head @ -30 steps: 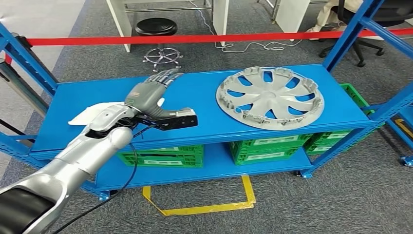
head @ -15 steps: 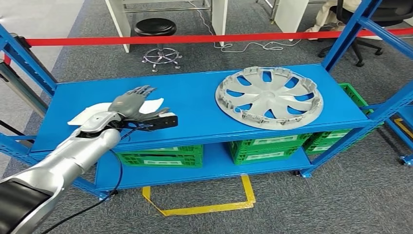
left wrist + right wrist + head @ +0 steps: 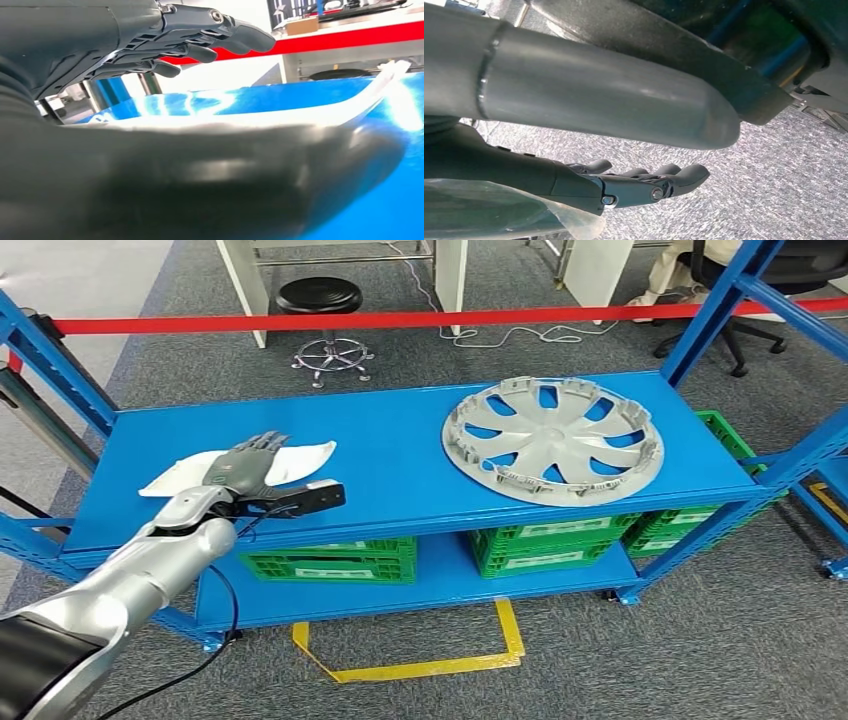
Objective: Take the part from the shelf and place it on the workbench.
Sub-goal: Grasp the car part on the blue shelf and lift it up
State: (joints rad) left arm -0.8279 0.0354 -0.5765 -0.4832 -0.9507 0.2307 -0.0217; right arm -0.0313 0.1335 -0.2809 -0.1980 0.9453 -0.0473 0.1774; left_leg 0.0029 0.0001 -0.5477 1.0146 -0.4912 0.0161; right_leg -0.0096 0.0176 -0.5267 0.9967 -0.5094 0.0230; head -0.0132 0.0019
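A thin white curved part (image 3: 305, 454) lies flat at the left of the blue shelf's top board (image 3: 400, 445). My left hand (image 3: 245, 466) hovers low over the middle of this part, fingers stretched out and apart, holding nothing. In the left wrist view the white part (image 3: 300, 114) shows between the thick thumb and the dark fingers (image 3: 200, 42) above it. A silver wheel cover (image 3: 553, 438) lies flat at the right of the same board. My right hand (image 3: 639, 185) hangs above grey carpet with straight fingers and nothing in it.
Green crates (image 3: 330, 562) stand on the lower shelf board. Blue uprights (image 3: 715, 315) frame the shelf on both sides. Behind it run a red barrier tape (image 3: 400, 318) and a black stool (image 3: 320, 295). A yellow floor marking (image 3: 420, 665) lies in front.
My left hand has moved left and back toward me along the shelf top, from near the middle of the board to over the white part. The wheel cover has not moved.
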